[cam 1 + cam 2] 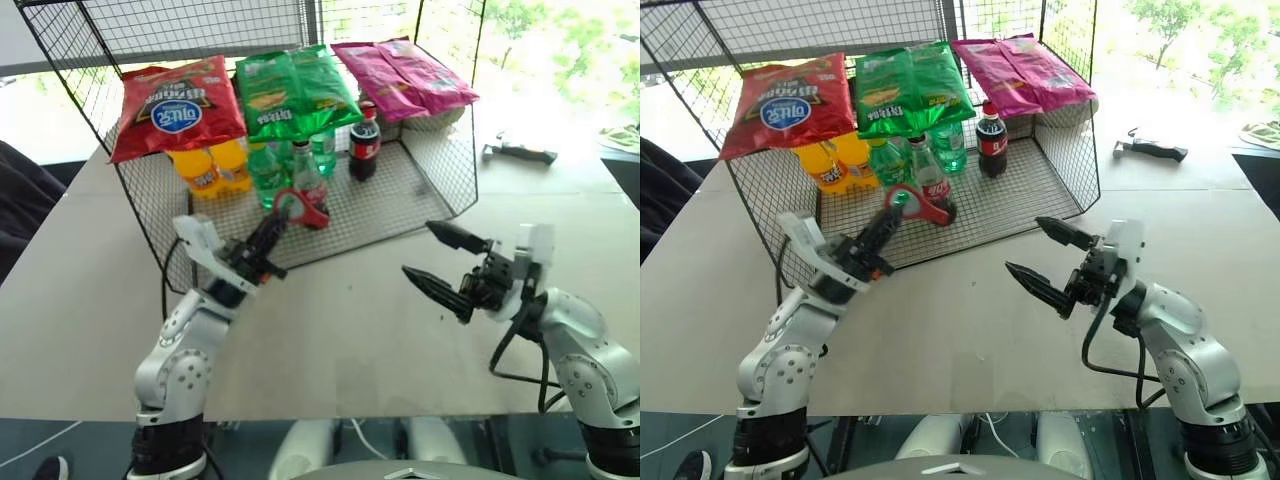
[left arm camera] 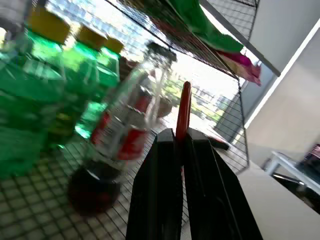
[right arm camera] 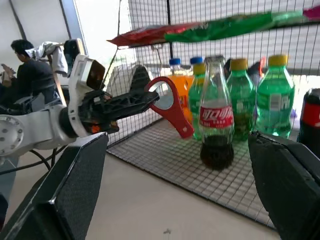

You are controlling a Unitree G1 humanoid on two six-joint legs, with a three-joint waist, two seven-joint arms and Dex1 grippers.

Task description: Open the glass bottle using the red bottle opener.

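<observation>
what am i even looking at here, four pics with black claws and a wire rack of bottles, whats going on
It is a humanoid robot with two arms. The two wide pictures come from its head, looking down; the other two from a camera on each wrist. On the table stands a wire rack with chip bags on top and drinks inside. The left gripper is shut on the red bottle opener, held near the glass bottle, which still has its cap. The right gripper is open and holds nothing.
</observation>
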